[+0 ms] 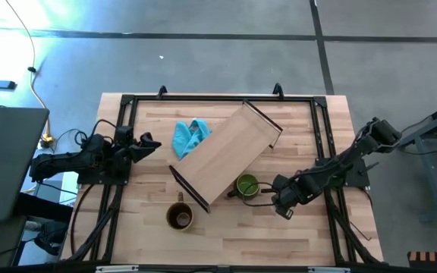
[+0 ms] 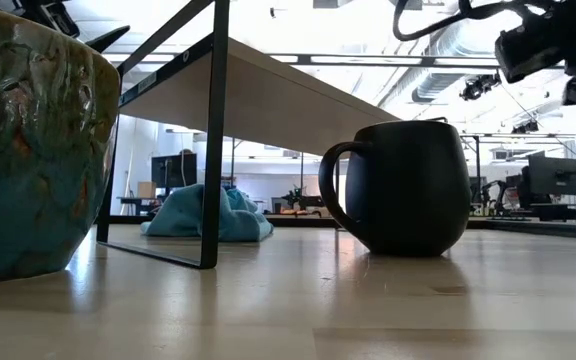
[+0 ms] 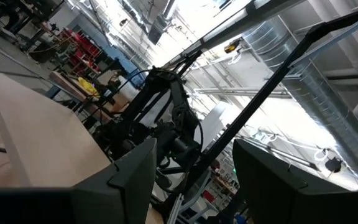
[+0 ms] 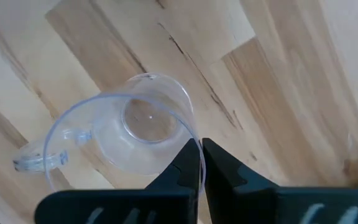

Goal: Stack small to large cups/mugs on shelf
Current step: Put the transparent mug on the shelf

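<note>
The right gripper (image 4: 200, 163) is hanging low over the bench (image 1: 279, 235), its jaws pressed together on the thin rim of the clear glass cup (image 4: 143, 127); the wall of the cup is passing between the two fingertips, with the bowl and its small handle lying ahead of the jaws and the cup standing on the bench planks; just beyond the cup, on the far side from the jaws, the green mug (image 1: 246, 185) is sitting on the bench beside the lower end of the shelf (image 1: 226, 155); the shelf is lying slantwise across the middle of the bench, and the brown mug (image 1: 180, 216) is standing well apart from these jaws, past the shelf's near corner; a blue cloth (image 1: 189, 136) is lying against the shelf's far side; the left gripper (image 1: 149, 145) is waiting at the bench's edge, jaws spread and holding nothing, the cloth just ahead of them.
</note>
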